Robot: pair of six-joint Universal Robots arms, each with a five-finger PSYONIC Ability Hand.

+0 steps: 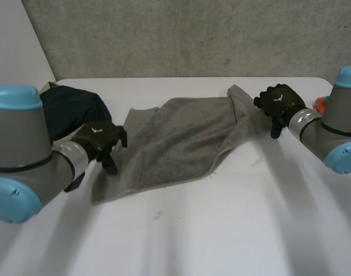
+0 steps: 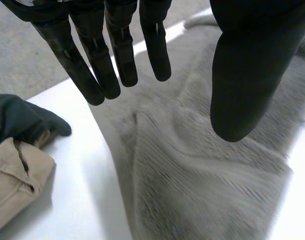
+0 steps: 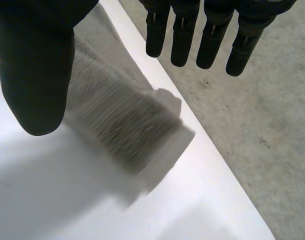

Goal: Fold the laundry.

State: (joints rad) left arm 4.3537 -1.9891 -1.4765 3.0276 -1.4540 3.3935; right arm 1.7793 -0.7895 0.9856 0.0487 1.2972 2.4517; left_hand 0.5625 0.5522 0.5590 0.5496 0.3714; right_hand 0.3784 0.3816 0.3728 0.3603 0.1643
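A grey towel (image 1: 181, 141) lies rumpled across the middle of the white table (image 1: 221, 230), its right side folded over on itself. My left hand (image 1: 100, 139) hovers at the towel's left edge, fingers straight and spread, holding nothing. In the left wrist view its fingers (image 2: 92, 65) and thumb hang open above the towel (image 2: 202, 175). At the towel's far right corner my right hand (image 1: 279, 103) is open too. The right wrist view has its fingers (image 3: 192, 35) straight above that corner of the towel (image 3: 127, 125), apart from it.
A dark blue garment (image 1: 72, 109) lies piled at the table's left, behind my left arm, with a tan cloth (image 2: 12, 185) beside it. Something orange-red (image 1: 320, 104) peeks out behind my right arm. A concrete wall rises beyond the far table edge.
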